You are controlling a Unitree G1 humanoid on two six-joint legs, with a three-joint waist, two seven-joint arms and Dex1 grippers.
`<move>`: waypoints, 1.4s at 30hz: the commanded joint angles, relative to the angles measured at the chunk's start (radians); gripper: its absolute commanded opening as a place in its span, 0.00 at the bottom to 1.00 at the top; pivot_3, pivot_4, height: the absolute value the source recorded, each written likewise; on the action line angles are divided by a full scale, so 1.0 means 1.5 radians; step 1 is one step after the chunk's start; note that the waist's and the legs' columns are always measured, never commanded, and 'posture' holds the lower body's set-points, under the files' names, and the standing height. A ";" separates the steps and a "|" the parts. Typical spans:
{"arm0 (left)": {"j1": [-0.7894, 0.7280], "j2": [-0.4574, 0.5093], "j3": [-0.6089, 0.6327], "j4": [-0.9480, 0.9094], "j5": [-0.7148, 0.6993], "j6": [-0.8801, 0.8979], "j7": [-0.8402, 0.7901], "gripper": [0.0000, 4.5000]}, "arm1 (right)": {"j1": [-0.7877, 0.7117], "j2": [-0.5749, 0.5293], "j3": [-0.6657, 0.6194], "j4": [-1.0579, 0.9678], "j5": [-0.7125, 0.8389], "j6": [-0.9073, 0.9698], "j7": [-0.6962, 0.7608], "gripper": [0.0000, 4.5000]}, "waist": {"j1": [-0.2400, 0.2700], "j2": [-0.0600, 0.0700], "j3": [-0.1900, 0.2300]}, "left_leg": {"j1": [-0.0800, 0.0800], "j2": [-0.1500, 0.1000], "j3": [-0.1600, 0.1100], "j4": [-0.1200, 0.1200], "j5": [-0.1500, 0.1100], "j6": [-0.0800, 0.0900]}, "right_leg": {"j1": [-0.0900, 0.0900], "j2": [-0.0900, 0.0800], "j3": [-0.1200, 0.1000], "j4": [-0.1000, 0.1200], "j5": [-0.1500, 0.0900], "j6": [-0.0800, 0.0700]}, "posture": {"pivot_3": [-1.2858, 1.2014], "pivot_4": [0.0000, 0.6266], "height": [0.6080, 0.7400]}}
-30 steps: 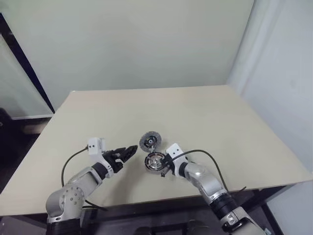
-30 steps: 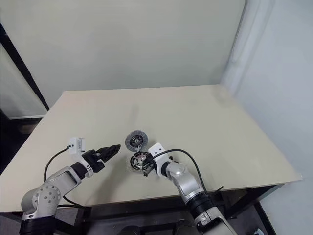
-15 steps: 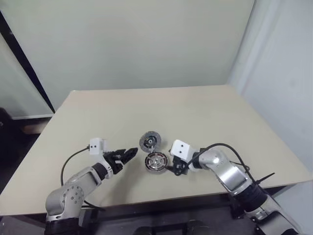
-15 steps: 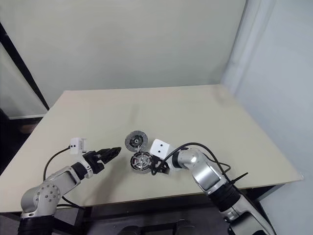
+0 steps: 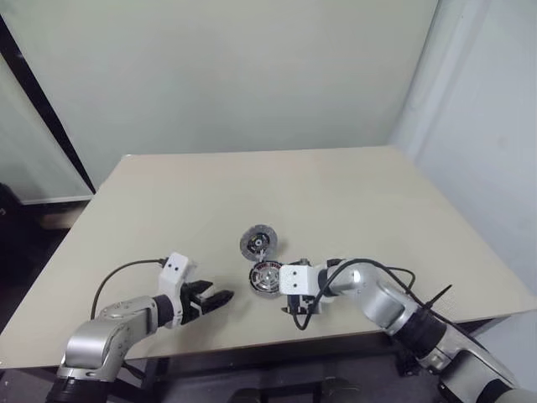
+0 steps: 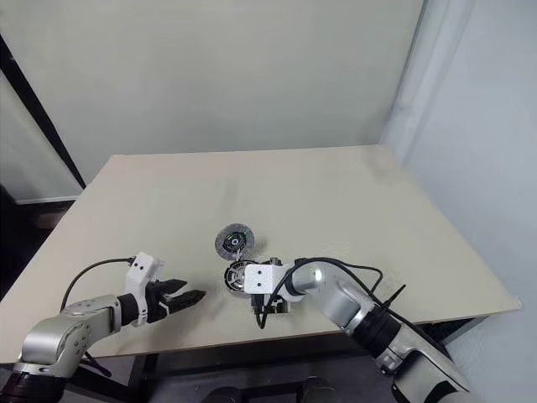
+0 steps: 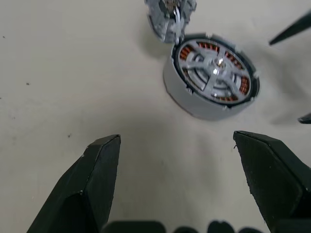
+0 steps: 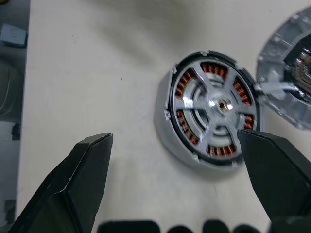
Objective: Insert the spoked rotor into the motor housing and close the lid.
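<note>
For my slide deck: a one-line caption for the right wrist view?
Open right gripper above the table, facing the motor housing with the spoked rotor seated inside.

Beige table [image 5: 352, 197] — motor housing [image 5: 267, 276], perhaps lid [image 5: 258, 241]

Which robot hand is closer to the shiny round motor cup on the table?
The right. The right gripper hangs open right beside the motor housing, which sits on the table. The left gripper is open too, farther off on the housing's other side.
</note>
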 commanded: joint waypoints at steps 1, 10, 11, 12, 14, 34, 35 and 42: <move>-0.006 0.001 0.005 -0.015 0.011 -0.021 -0.009 0.88 | -0.017 0.019 -0.006 0.036 -0.019 -0.040 -0.018 0.99 | 0.000 0.000 0.000 | 0.000 0.000 0.000 0.000 0.000 0.000 | 0.000 0.000 0.000 0.000 0.000 0.000 | 0.52 0.00 1.00; -0.004 0.012 -0.014 -0.004 0.049 -0.045 -0.035 0.88 | -0.010 0.043 -0.002 0.096 -0.054 -0.091 -0.031 0.99 | 0.000 0.000 0.000 | 0.000 0.000 0.000 0.000 0.000 0.000 | 0.000 0.000 0.000 0.000 0.000 0.000 | 0.52 0.00 1.00; -0.004 0.013 -0.016 -0.002 0.053 -0.048 -0.039 0.88 | -0.009 0.045 -0.002 0.095 -0.056 -0.092 -0.030 0.99 | 0.000 0.000 0.000 | 0.000 0.000 0.000 0.000 0.000 0.000 | 0.000 0.000 0.000 0.000 0.000 0.000 | 0.52 0.00 1.00; -0.006 0.012 -0.016 0.001 0.055 -0.048 -0.040 0.88 | -0.008 0.048 -0.002 0.095 -0.059 -0.094 -0.030 0.99 | 0.000 0.000 0.000 | 0.000 0.000 0.000 0.000 0.000 0.000 | 0.000 0.000 0.000 0.000 0.000 0.000 | 0.52 0.00 1.00; -0.010 0.008 -0.016 0.006 0.057 -0.049 -0.041 0.88 | -0.007 0.055 -0.001 0.098 -0.066 -0.098 -0.032 0.96 | 0.000 0.000 0.000 | 0.000 0.000 0.000 0.000 0.000 0.000 | 0.000 0.000 0.000 0.001 0.000 0.000 | 0.52 0.00 1.00; -0.029 -0.014 0.016 0.008 0.049 0.002 -0.014 0.00 | -0.006 0.097 -0.031 0.125 -0.083 -0.106 -0.057 0.02 | 0.000 0.000 0.000 | 0.001 0.001 0.000 0.001 0.000 0.000 | 0.001 0.001 0.000 0.002 0.000 0.000 | 0.52 0.00 1.00; -0.029 -0.015 0.017 0.006 0.049 0.003 -0.012 0.00 | -0.006 0.100 -0.034 0.123 -0.080 -0.100 -0.057 0.02 | 0.000 0.000 0.000 | 0.001 0.001 0.000 0.001 0.000 0.000 | 0.001 0.001 0.000 0.002 0.000 0.000 | 0.52 0.00 1.00; -0.031 -0.021 0.018 0.011 0.057 -0.006 -0.005 0.00 | 0.032 0.170 -0.082 0.049 -0.030 0.065 -0.054 0.02 | 0.000 0.000 0.000 | 0.001 0.000 0.000 0.000 0.000 0.000 | 0.000 0.001 0.000 0.003 0.000 0.000 | 0.52 0.00 1.00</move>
